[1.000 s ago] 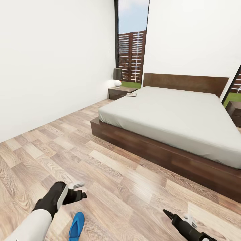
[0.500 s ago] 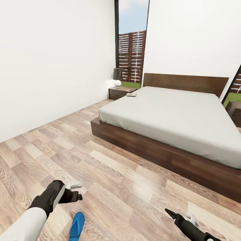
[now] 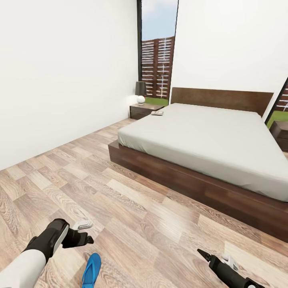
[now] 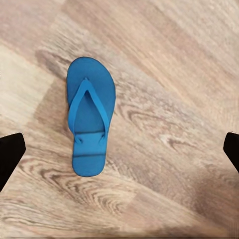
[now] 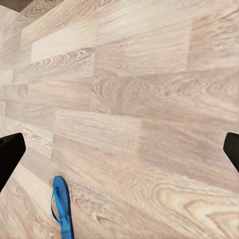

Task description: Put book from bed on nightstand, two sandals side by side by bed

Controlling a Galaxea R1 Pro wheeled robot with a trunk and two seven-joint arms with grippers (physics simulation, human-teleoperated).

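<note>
A blue sandal (image 4: 88,118) lies flat on the wood-plank floor (image 3: 132,208), sole down and strap up, well apart from the bed (image 3: 208,148) and just beneath the left hand (image 3: 82,232), whose two fingers stand wide apart with nothing between them. The right hand (image 3: 214,260) hangs low over bare planks, also open and empty. A small book (image 3: 157,113) seems to rest on the edge of the bed by the nightstand. The sandal looks light, thin and bendy, probably foam, so it may sag; pinching across its edge at mid-length, or the strap, seems safest.
</note>
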